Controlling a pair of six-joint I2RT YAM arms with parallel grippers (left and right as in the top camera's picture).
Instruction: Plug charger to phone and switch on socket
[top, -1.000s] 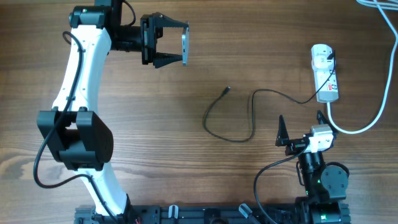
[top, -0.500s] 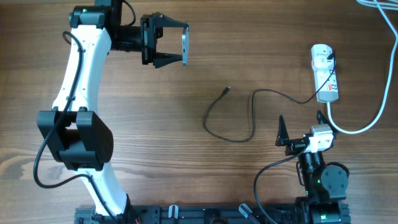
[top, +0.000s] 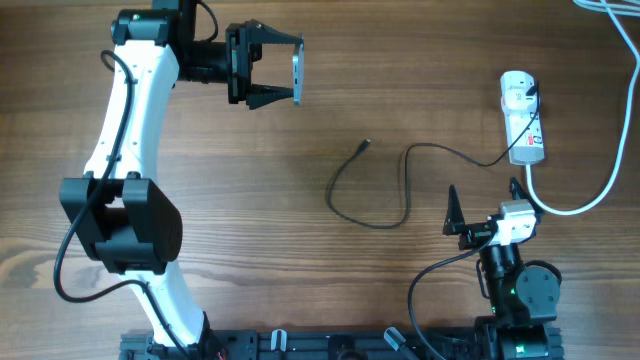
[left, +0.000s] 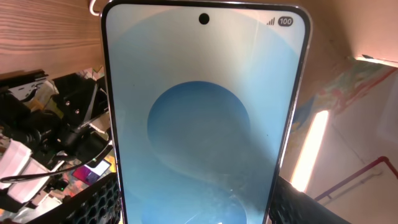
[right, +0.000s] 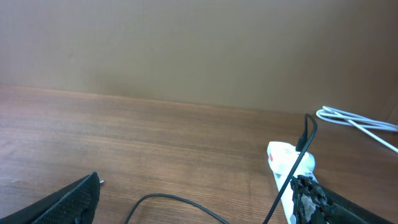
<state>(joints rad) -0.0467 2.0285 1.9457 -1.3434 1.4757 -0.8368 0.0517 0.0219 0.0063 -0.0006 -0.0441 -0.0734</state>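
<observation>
My left gripper (top: 291, 76) is raised at the upper left and shut on the phone (top: 297, 60), seen edge-on from above. In the left wrist view the phone (left: 199, 118) fills the frame with its blue screen, clamped at its lower sides between the black jaws. The charger (top: 372, 218) lies looped on the wood, its connector tip (top: 367, 145) free at mid-table. The white socket (top: 522, 128) lies at the right with the black cable plugged in. My right gripper (top: 484, 196) stands open just below the socket, empty. The right wrist view shows the charger (right: 177, 200) and socket (right: 283, 163) between the spread fingers.
A thick white cord (top: 600, 195) curves from the socket toward the table's right edge and runs off the top right corner; it also shows in the right wrist view as a white cord (right: 357, 120). The arm bases stand along the near edge.
</observation>
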